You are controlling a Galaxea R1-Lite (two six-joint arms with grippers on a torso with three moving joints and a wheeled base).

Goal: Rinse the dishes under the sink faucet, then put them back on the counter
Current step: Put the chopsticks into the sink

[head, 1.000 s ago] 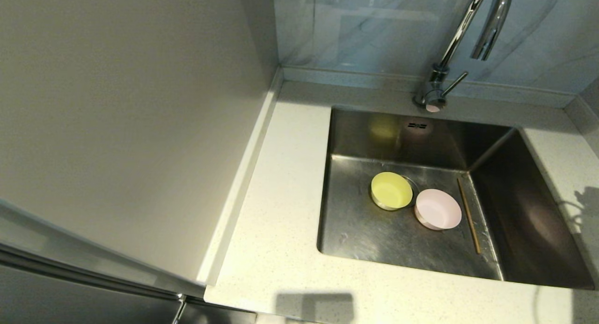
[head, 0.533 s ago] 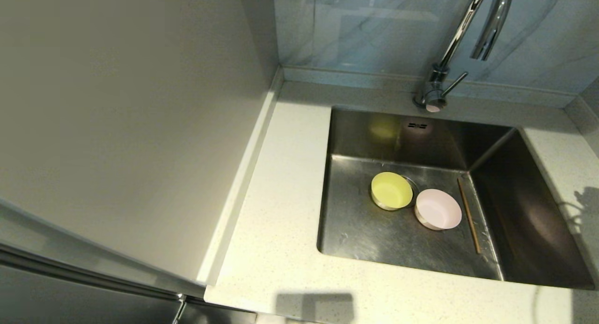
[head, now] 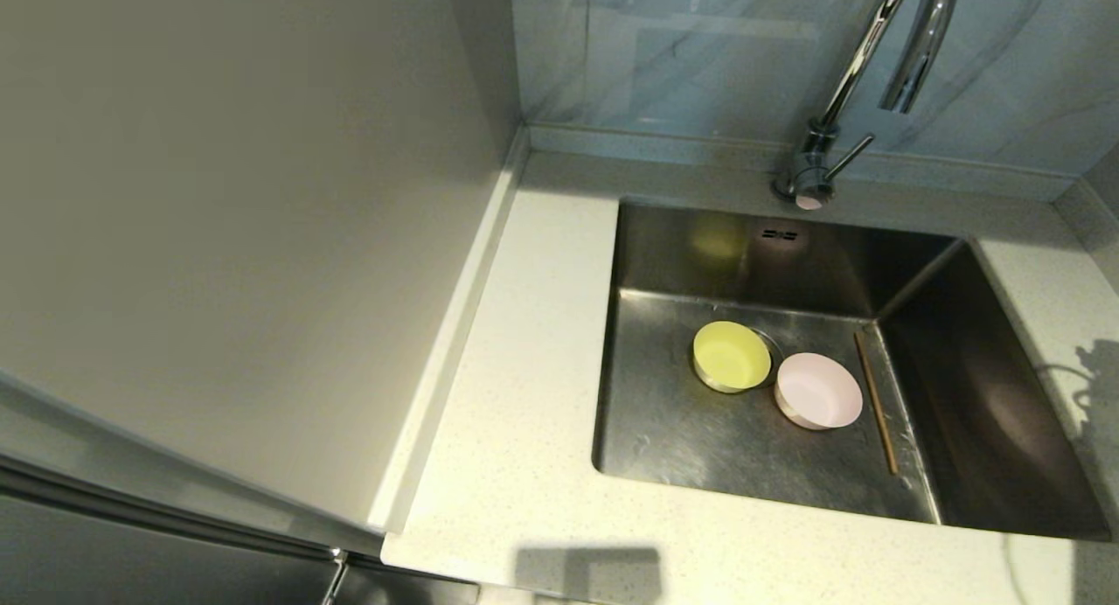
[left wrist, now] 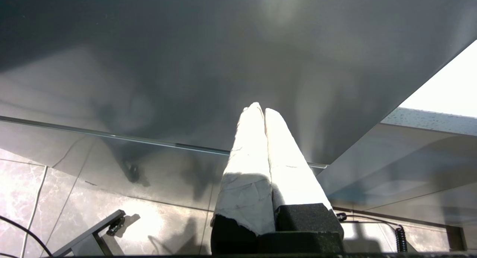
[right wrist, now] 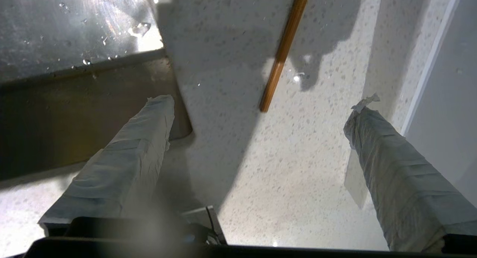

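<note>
In the head view a yellow-green bowl (head: 731,355) and a pale pink bowl (head: 819,391) sit on the floor of the steel sink (head: 682,448), with one brown chopstick (head: 875,402) lying beside the pink bowl. The chrome faucet (head: 861,72) rises behind the basin. In the right wrist view my right gripper (right wrist: 257,109) hangs open over the speckled counter (right wrist: 283,164) by the sink's corner, and a second chopstick (right wrist: 284,49) lies on the counter just beyond its fingertips, untouched. My left gripper (left wrist: 259,109) is shut and empty, parked low away from the sink.
A plain beige wall panel (head: 236,220) borders the counter (head: 524,343) on the left. A low raised edge (head: 1080,207) and a tiled backsplash close off the back and right. Water drops lie on the sink floor (right wrist: 56,30). Floor tiles (left wrist: 56,198) show beneath the left gripper.
Only the arm's shadow on the counter at the far right has shifted slightly. The bowls and the chopstick in the sink have not moved.
</note>
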